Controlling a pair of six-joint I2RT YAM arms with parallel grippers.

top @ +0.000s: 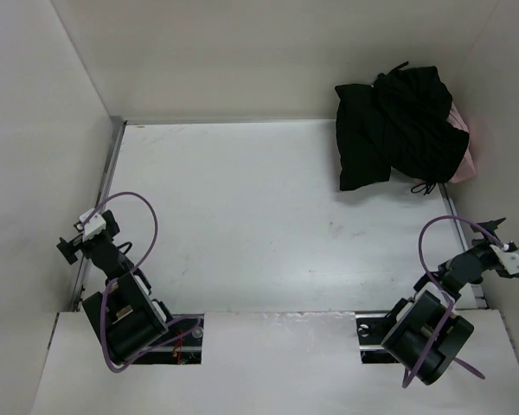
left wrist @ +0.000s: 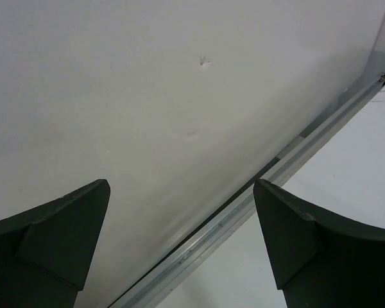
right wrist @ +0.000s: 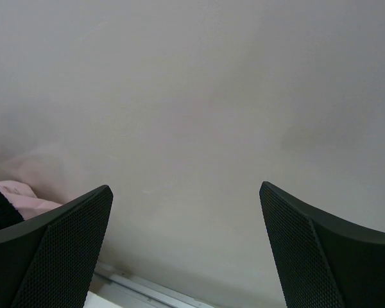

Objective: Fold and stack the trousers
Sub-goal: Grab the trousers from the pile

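Barely started, with left end effector (left wrist: 181,189) and right end effector (right wrist: 186,191) both open and empty; next, probably reach far right and drag the trousers (top: 398,125) onto the surface (top: 242,225).

The trousers (top: 396,130) are black cloth, matt and soft, lying in rumpled folds. A pink cloth (top: 464,157) beneath them looks just as dull and soft. The surface (top: 242,225) is white and smooth, with a faint sheen and a few small scuffs. The walls (top: 43,130) are white matt panels. A rail (left wrist: 244,215) along the surface's edge is bare brushed metal. The left gripper (left wrist: 179,192) has jaws of dark, smooth matt plastic, while those of the right gripper (right wrist: 186,192) carry a fine dotted texture. The cables (top: 155,223) have a purple, slightly glossy sheath.
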